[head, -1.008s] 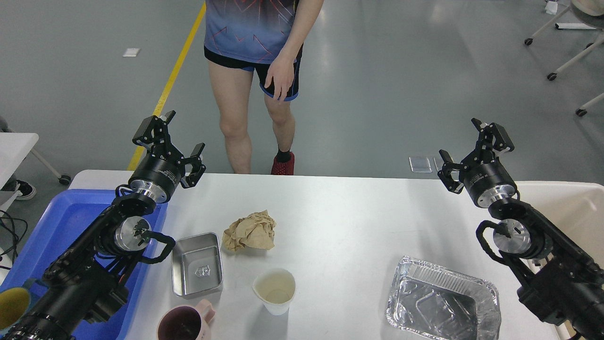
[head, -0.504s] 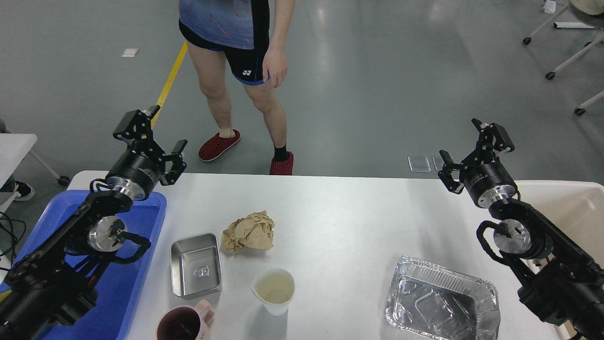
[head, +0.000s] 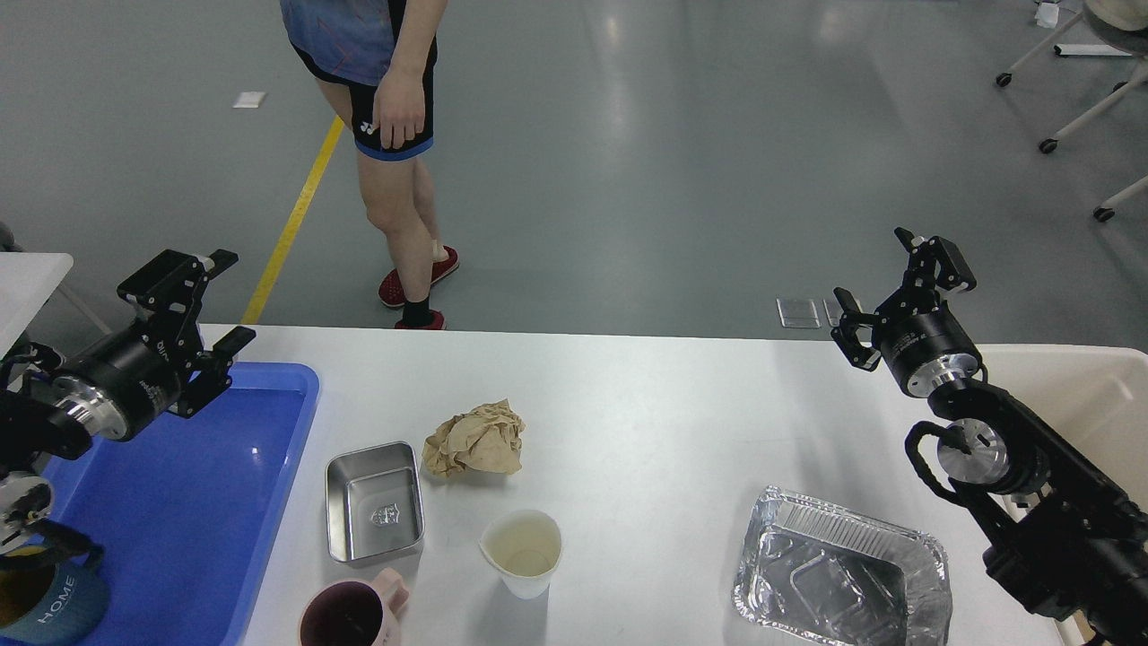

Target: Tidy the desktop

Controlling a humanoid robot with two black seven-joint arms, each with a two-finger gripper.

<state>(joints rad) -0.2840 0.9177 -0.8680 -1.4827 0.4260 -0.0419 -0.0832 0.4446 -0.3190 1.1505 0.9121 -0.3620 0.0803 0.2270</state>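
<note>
The white desktop (head: 646,404) carries a crumpled brown paper ball (head: 475,440), a small steel tray (head: 374,502), a white paper cup (head: 522,552), a pink mug (head: 352,615) at the front edge and a crinkled foil tray (head: 843,579). My left gripper (head: 208,301) is open and empty, raised over the far left corner above the blue tray (head: 188,502). My right gripper (head: 892,283) is open and empty, raised beyond the far right edge of the desktop.
A teal mug marked HOME (head: 45,592) stands in the blue tray at the lower left. A cream bin (head: 1067,395) sits at the right. A person in red shoes (head: 395,161) stands on the floor beyond the far edge. Chair legs (head: 1076,117) stand far right.
My left arm has swung left and back, from over the desktop's left part to over the blue tray, uncovering the teal mug. The person has walked left. The right arm has not moved.
</note>
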